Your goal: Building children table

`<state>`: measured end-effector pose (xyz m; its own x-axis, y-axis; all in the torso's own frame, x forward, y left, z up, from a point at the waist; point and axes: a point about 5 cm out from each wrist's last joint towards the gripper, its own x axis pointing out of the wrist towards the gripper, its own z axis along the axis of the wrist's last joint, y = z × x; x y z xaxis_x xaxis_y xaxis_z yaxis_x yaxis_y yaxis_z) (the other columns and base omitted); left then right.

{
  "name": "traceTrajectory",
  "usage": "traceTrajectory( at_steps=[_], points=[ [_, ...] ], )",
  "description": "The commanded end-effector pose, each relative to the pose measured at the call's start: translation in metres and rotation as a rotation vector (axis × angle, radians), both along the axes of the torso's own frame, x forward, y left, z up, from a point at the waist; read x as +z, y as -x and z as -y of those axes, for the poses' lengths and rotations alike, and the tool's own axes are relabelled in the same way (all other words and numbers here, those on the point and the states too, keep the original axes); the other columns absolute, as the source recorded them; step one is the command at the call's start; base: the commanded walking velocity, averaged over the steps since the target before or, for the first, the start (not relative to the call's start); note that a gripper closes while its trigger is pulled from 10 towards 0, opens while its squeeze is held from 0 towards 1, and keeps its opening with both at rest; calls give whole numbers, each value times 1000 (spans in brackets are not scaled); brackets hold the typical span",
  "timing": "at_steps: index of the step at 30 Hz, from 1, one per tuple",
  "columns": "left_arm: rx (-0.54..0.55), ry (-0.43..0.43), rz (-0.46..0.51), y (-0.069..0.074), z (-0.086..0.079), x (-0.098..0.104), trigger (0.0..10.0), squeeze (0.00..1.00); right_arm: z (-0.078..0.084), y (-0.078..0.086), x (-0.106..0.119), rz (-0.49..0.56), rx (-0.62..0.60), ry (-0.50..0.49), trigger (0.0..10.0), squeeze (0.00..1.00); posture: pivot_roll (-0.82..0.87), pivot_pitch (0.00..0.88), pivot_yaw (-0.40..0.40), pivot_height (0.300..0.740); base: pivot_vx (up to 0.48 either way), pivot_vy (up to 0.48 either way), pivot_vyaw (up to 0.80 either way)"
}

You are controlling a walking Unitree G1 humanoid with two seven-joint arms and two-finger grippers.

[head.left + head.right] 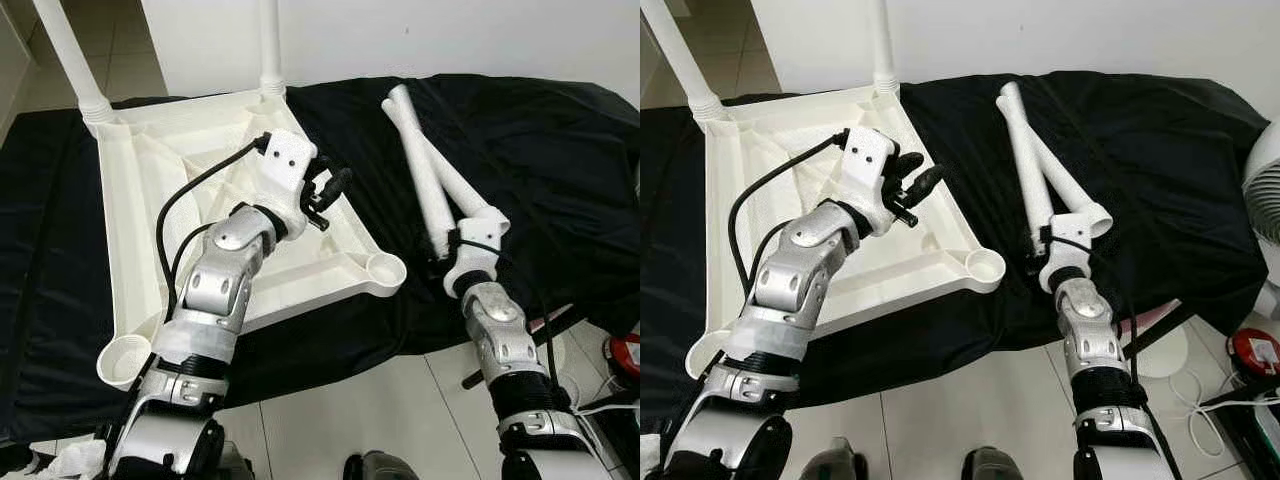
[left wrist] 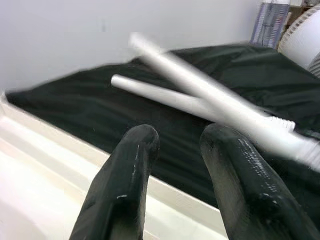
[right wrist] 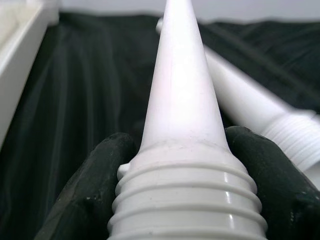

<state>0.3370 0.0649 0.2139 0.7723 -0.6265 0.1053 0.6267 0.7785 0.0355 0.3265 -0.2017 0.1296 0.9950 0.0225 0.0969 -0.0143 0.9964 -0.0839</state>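
i have the right gripper (image 3: 182, 165) clamped on the threaded end of one white leg (image 1: 420, 170), which lies crossed with the other leg (image 1: 455, 185) on the black cloth (image 1: 540, 150). the upturned tabletop (image 1: 160, 190) already carries two legs; my left gripper (image 1: 325, 195), jaws apart and empty, hovers over it to help take the held leg, i judge.

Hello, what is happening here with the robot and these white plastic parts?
The robot is putting together a small white table. The tabletop lies upside down on a black cloth, with two legs already standing in its far corners. The right pincer is shut on the threaded end of a loose leg, which crosses a second loose leg on the cloth. The left pincer hovers open above the tabletop, holding nothing. The two near corner sockets are not filled yet.
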Motion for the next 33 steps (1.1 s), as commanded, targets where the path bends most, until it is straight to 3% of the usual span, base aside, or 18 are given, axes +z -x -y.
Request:
traceTrajectory(
  at_steps=[1,4,7,12,15,19,24,25,27,33],
  points=[
    [-5,19,-42,-2,1,-1,10000,0,1,1,9,54,-8,-10,10000,0,-15,0,-12,740,0,0,0],
    [-10,39,-67,-4,1,0,10000,0,-2,4,11,86,15,0,10000,0,-15,0,-12,740,0,0,0],
    [-45,123,-147,-8,0,3,10000,0,-11,8,24,188,49,15,10000,0,-18,1,-2,740,0,0,0],
    [-117,213,-246,-10,0,8,10000,0,-24,9,30,260,101,60,10000,0,-16,1,4,740,0,0,0],
    [-137,226,-267,-10,1,8,10000,0,-27,9,31,274,115,74,10000,0,-16,1,4,740,0,0,0],
    [-279,299,-391,-3,8,9,10000,0,-43,12,29,291,212,156,10000,0,-15,0,5,740,0,0,0],
    [-344,313,-422,1,14,10,10000,0,-50,13,27,290,253,190,10000,0,-16,0,4,740,0,0,0],
    [-373,373,-441,2,16,14,10000,1000,-56,14,26,287,283,211,10000,0,-16,0,3,740,0,0,0],
    [-393,416,-457,2,18,17,10000,1000,-60,14,24,288,303,227,10000,0,-16,0,3,740,0,0,0],
    [-385,422,-497,-4,19,20,10000,1000,-78,15,21,293,391,259,10000,0,-21,0,8,740,0,0,0]
  ],
)
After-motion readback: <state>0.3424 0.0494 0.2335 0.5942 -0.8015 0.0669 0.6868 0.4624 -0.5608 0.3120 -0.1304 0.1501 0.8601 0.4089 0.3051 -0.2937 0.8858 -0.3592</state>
